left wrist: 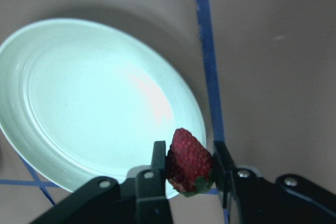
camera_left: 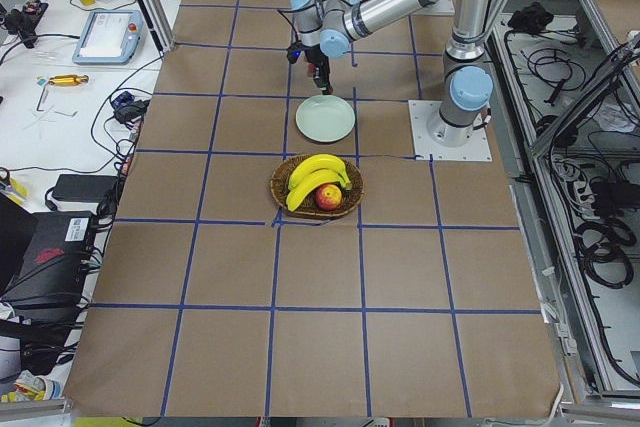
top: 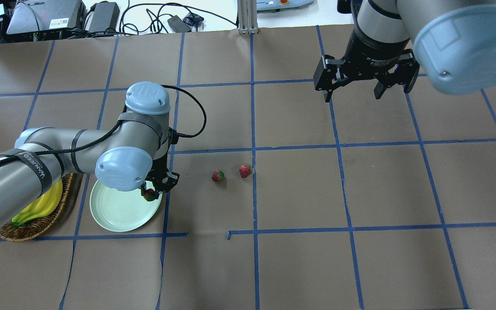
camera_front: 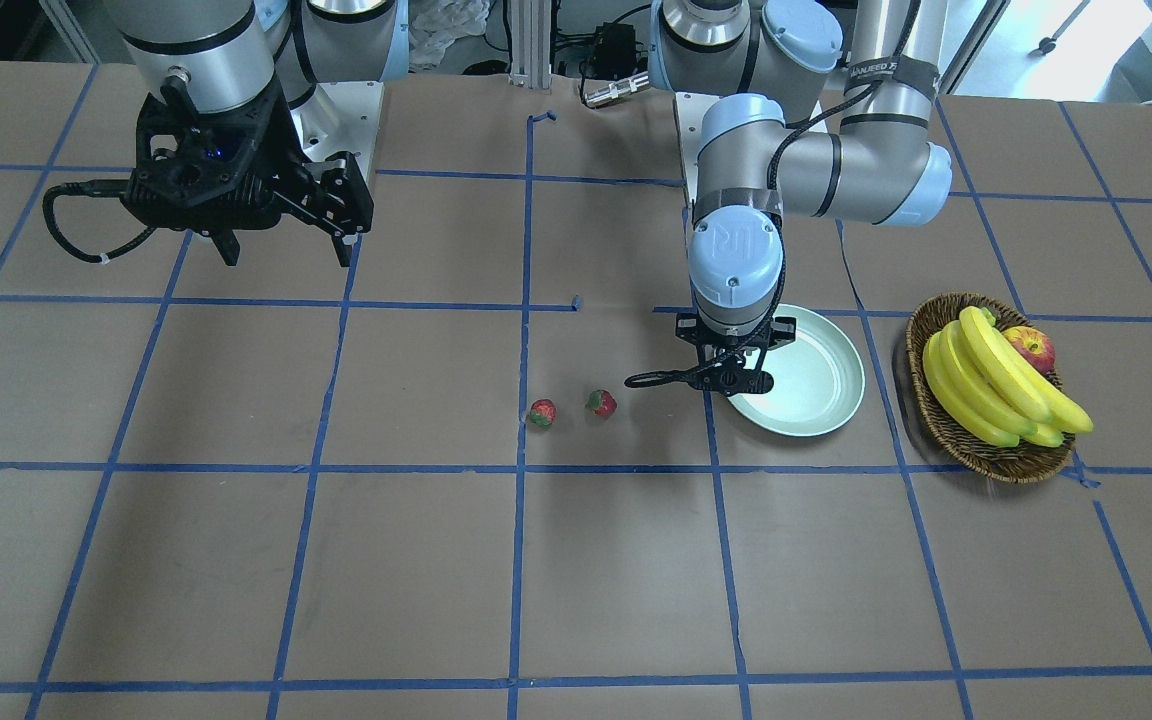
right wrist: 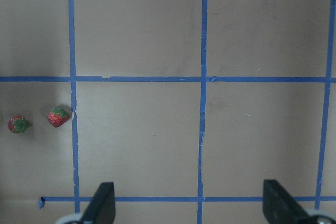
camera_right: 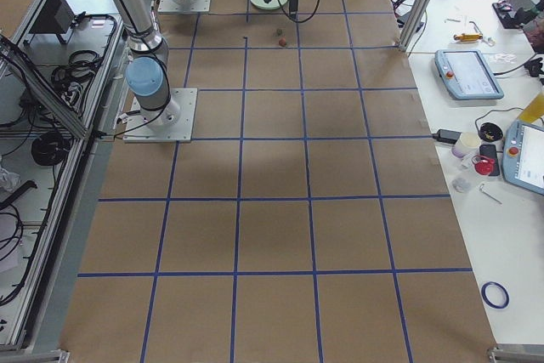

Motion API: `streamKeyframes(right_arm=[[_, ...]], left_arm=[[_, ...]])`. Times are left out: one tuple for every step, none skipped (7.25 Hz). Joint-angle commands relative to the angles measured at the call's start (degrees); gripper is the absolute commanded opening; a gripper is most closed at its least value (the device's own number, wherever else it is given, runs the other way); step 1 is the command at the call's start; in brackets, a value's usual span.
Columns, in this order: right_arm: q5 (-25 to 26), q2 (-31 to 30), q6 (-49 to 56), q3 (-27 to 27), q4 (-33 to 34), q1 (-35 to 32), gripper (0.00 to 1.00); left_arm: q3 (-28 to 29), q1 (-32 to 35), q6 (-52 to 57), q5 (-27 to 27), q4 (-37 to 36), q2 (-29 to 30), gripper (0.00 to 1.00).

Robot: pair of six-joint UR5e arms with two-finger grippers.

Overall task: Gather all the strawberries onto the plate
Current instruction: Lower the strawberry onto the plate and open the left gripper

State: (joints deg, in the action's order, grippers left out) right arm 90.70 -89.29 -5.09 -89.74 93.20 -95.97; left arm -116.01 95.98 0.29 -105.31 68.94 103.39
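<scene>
My left gripper (left wrist: 190,169) is shut on a red strawberry (left wrist: 189,162), held just above the rim of the pale mint-green plate (left wrist: 89,103). In the overhead view that strawberry (top: 149,195) hangs over the plate's (top: 119,213) right edge under the left gripper (top: 155,186). Two more strawberries (top: 218,175) (top: 244,171) lie on the brown table to the plate's right; they also show in the right wrist view as strawberries (right wrist: 18,124) (right wrist: 58,116). My right gripper (top: 362,88) hangs open high over the far right squares, nothing between its fingers.
A brown wicker basket (camera_front: 996,455) with bananas (camera_front: 996,385) and an apple (camera_front: 1031,347) stands beside the plate, on the side away from the loose berries. Blue tape lines grid the brown table (top: 299,193). Cables and boxes lie past the table's far edge.
</scene>
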Motion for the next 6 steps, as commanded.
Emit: streamKeyframes(right_arm=[[0.00, 0.00, -0.01, 0.01, -0.04, 0.00, 1.00], [0.00, 0.00, -0.01, 0.01, -0.12, 0.00, 1.00], [0.00, 0.08, 0.08, 0.01, -0.12, 0.00, 1.00], [0.00, 0.00, -0.01, 0.01, -0.12, 0.00, 1.00], [0.00, 0.00, -0.01, 0.01, -0.12, 0.00, 1.00], [0.00, 0.00, -0.01, -0.08, -0.12, 0.00, 1.00]], left_arm=[[-0.63, -0.09, 0.24, -0.60, -0.39, 0.58, 0.67], [0.07, -0.09, 0.76, 0.10, -0.39, -0.12, 1.00], [1.73, -0.09, 0.50, 0.10, 0.31, -0.30, 1.00], [4.71, 0.08, -0.46, 5.06, -0.29, 0.57, 1.00], [7.78, 0.43, -3.51, 11.46, -0.73, 1.54, 1.00], [7.99, 1.48, -9.20, 17.10, -5.61, 2.59, 1.00]])
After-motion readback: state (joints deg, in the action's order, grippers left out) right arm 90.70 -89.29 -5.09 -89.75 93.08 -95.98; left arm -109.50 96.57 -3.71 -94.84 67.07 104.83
